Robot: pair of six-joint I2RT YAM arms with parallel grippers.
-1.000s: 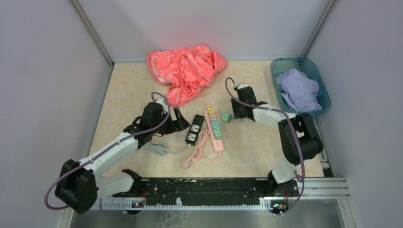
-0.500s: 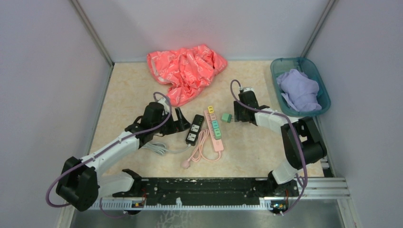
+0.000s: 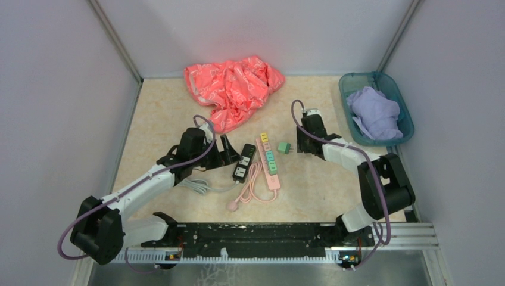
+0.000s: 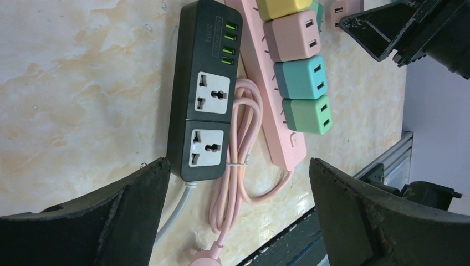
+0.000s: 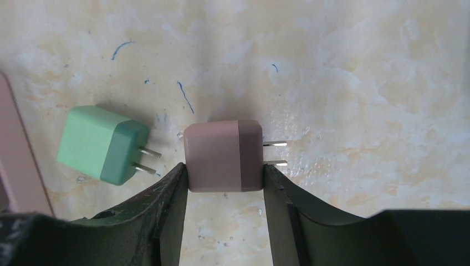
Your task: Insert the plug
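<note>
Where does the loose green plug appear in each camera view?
Top external: the green plug lies mid-table, just right of the pink power strip.
Left wrist: a green sliver at the top edge, beside the yellow cube, may be it; unsure.
Right wrist: left of centre, prongs pointing right.
Shared landmark: the pink power strip, mid-frame in left wrist, at right wrist's left edge.
</note>
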